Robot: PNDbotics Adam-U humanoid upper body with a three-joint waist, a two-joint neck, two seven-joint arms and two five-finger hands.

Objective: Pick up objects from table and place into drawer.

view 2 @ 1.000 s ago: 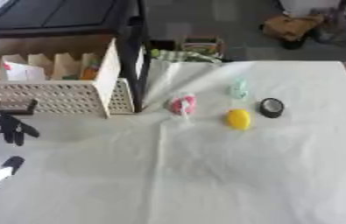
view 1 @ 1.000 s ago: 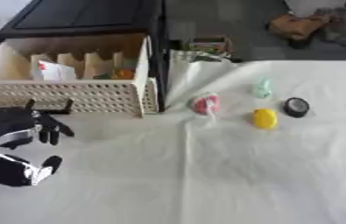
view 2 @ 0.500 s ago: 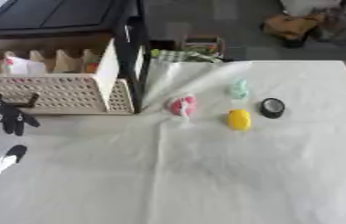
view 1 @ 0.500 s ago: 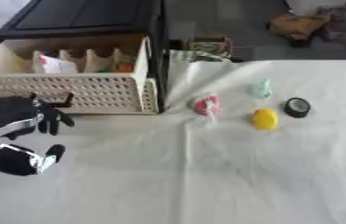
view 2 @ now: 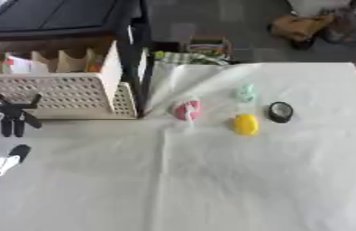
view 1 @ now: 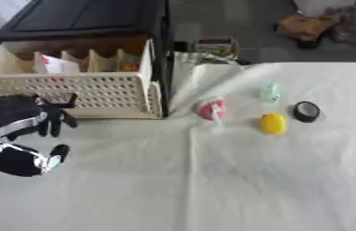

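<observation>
The left hand (view 1: 25,118) reaches in from the left with its fingers (view 1: 54,125) bent, holding nothing, their tips just in front of the drawer (view 1: 94,92) wall. The drawer stands pulled out behind them, and the hand is pushing it shut. Well off to the fingers' right, on the white cloth (view 1: 212,180), lie a pink thing (view 1: 211,109), a yellow thing (view 1: 273,123), a pale green thing (view 1: 270,91) and a black round thing (view 1: 305,111), all still waiting. The right hand shows in neither view.
</observation>
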